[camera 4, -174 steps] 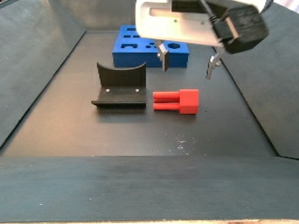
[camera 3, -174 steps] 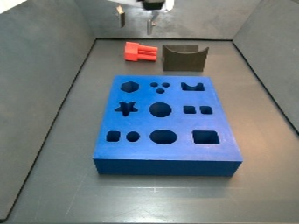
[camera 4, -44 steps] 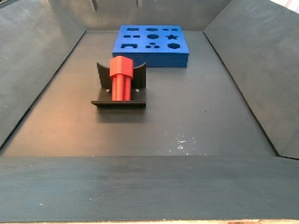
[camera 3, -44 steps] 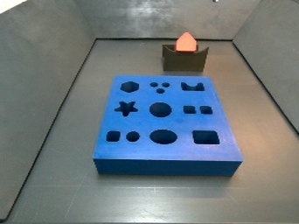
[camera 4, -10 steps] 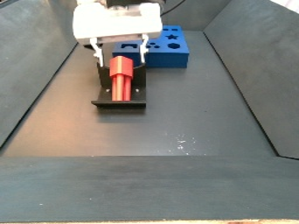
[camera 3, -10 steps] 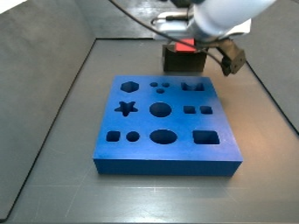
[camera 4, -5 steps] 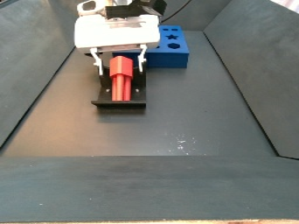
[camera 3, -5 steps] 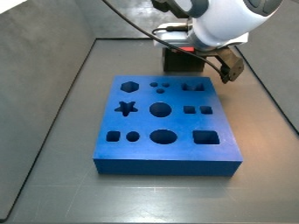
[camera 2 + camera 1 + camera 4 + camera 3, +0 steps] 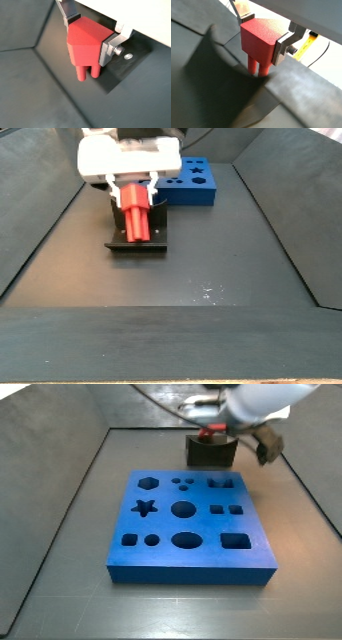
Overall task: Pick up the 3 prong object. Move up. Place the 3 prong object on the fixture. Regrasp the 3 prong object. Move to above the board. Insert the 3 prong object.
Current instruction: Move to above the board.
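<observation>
Gripper [image 9: 90, 31] clamped on 3 prong object [image 9: 85, 42], silver fingers [image 9: 111, 46] pressing both flanks of red block, prongs pointing away from wrist. Directly below me: fixture [image 9: 135, 232], piece held above it. Board [image 9: 190, 524] beyond fixture on dark grey floor [image 9: 201, 278], grey walls around. I see grip contact in both wrist views and one side view; side views show board holes, my white gripper body.

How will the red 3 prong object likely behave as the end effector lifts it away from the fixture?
The 3 prong object looks like a solid, flat-sided block, so probably stiff and unlikely to roll. The end effector has its fingers against opposite faces, so slip seems unlikely. Held above the fixture, it might tip if released.
</observation>
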